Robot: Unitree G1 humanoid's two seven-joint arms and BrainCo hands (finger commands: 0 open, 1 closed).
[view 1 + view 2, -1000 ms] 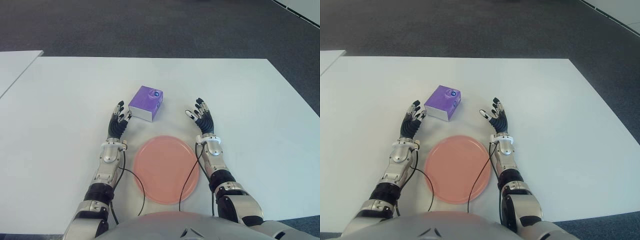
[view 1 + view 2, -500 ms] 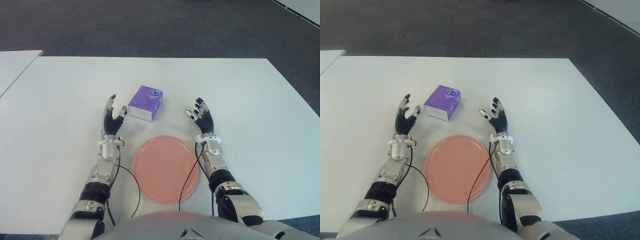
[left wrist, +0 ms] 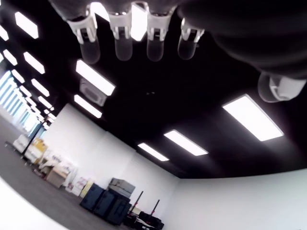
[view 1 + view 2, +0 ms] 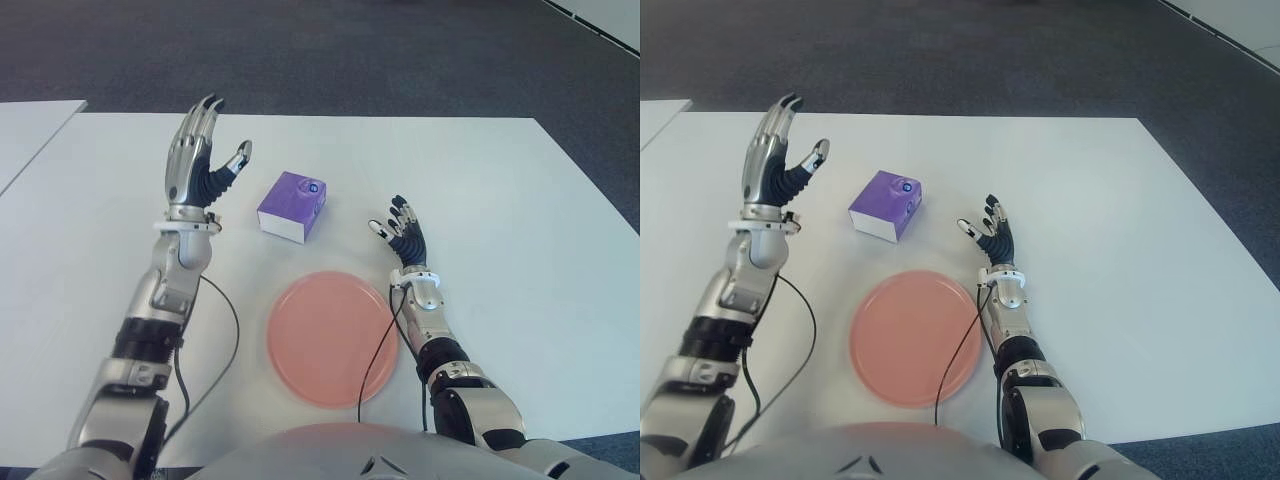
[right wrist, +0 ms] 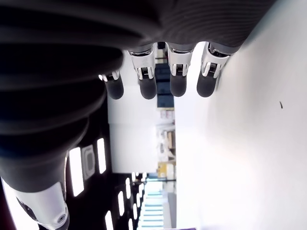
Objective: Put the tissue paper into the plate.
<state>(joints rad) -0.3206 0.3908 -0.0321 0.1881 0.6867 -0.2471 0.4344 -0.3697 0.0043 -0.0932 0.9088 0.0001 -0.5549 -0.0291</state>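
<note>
A purple tissue box [image 4: 293, 206] lies on the white table [image 4: 500, 190], just beyond a round pink plate [image 4: 332, 336]. My left hand [image 4: 204, 159] is raised high above the table to the left of the box, fingers spread and holding nothing; its wrist view shows the ceiling and the room past the fingertips [image 3: 123, 45]. My right hand [image 4: 398, 229] shows low over the table to the right of the box and beyond the plate's right rim, fingers spread and empty.
A second white table [image 4: 25, 135] stands at the far left, a narrow gap away. Dark carpet [image 4: 320, 50] lies beyond the far table edge. Cables [image 4: 375, 350] run from both wrists, the right one's across the plate's right side.
My left hand has lifted from beside the box's near left corner to well above the table, moving almost straight up. The right hand, box and plate have stayed put.
</note>
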